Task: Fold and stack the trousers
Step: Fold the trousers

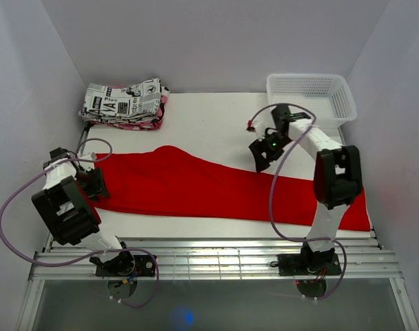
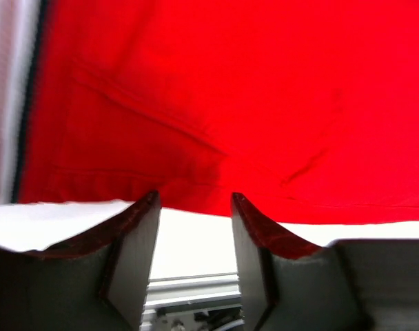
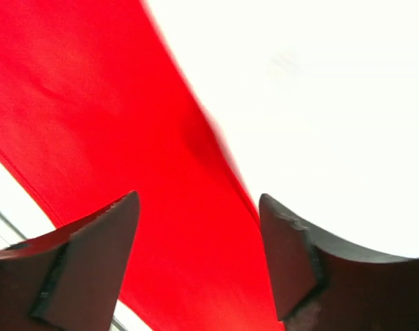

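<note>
Fold step | bright red soft fabric trousers lying lengthwise across white tabletop | left jaws standing half apart, gripping nothing, at left end | right jaws gaping wide, empty, hovering over far edge | advice: pinching matching edges, lifting together.

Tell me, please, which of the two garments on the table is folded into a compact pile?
The black-and-white newspaper-print garment at the far left corner; the red trousers lie stretched out long across the table.

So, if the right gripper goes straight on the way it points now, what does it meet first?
Probably the red trousers: the open right gripper aims at the cloth near its edge, though depth is unclear.
</note>
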You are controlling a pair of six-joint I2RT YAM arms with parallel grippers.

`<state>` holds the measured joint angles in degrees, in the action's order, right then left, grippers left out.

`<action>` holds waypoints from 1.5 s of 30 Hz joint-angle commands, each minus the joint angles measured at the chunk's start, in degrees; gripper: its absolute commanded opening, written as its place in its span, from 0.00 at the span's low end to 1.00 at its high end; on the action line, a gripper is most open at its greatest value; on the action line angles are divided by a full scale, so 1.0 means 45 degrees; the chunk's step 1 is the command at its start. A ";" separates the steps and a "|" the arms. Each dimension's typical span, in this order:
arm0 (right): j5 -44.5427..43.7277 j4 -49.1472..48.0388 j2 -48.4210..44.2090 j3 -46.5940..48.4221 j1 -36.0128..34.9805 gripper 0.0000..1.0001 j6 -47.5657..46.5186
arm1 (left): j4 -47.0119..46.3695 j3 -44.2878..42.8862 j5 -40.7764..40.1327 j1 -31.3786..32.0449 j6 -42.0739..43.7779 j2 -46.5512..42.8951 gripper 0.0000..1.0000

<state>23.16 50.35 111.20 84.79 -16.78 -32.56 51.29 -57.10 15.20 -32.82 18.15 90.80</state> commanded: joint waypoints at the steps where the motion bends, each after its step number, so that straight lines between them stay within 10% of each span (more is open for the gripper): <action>1: -0.0420 0.0396 -0.3044 -0.0169 0.1829 0.77 -0.0480 | -0.0110 -0.1369 0.2471 -0.0168 0.0476 -0.1732 0.59; 4: -0.0401 -0.0014 -0.5388 -0.1046 0.3509 0.97 -0.0773 | -0.0224 -0.1802 0.4763 0.0493 0.1121 -0.3258 0.90; 7: -0.1219 -0.0214 -0.7129 -0.2178 0.4897 0.90 -0.0731 | -0.1177 -0.1823 0.4437 0.2616 0.0968 -0.4024 0.98; 15: -0.2370 0.2657 -0.7349 -0.4154 0.9231 1.00 -0.2489 | -0.2978 -0.1744 0.2423 0.5104 -0.0966 -0.2331 0.98; 18: -0.2976 0.2602 -0.6938 -0.4974 1.0191 0.87 -0.2764 | -0.3506 -0.1395 0.2149 0.5378 -0.1416 -0.1900 0.98; 30: -0.3838 -0.0151 -0.3365 -0.5836 0.9803 0.66 -0.1575 | -0.3448 -0.0631 -0.1402 0.5340 -0.3036 0.0952 0.94; 45: -0.2862 -0.0838 -0.1272 -0.3455 0.6286 0.66 0.0749 | -0.3370 -0.1314 -0.2656 0.2000 -0.2765 0.2302 0.84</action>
<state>3.86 52.05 104.42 67.07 11.31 -31.27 35.77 -62.15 9.87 -22.06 2.87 99.26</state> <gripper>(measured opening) 0.655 0.840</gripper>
